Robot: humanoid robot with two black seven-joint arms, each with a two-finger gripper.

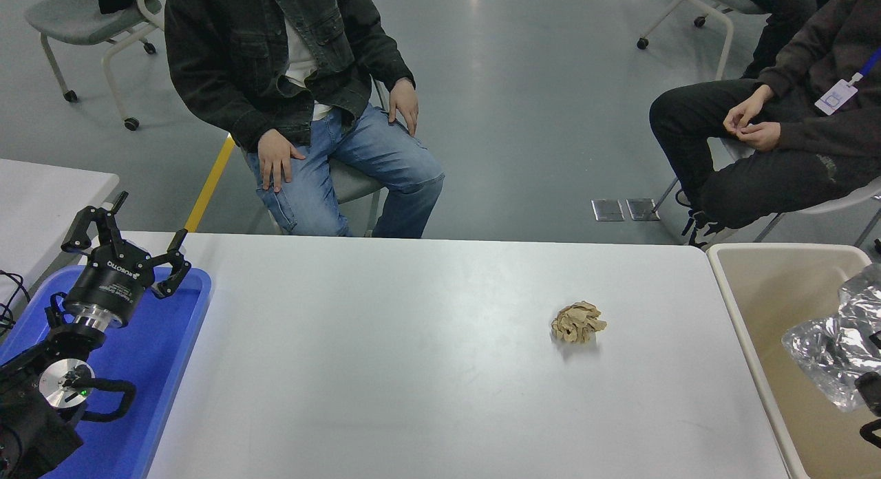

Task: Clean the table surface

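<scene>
The white-grey table surface (413,369) fills the middle of the head view. A crumpled ball of brown paper (578,322) lies on it, right of centre. A crumpled shiny clear plastic wrapper (829,352) is over the inside of the beige bin (740,314) at the right end of the table. Only a small black part of my right gripper (870,410) shows at the right edge, just below and beside the wrapper; its hold is hidden. My left gripper (124,241) is open, empty and parked over the blue tray (175,341) at the lower left.
A person in a dark jacket and jeans (310,107) sits at the far side, hands on thighs. Another seated person in black (771,135) is at the upper right. A second table's corner (41,190) is at the left.
</scene>
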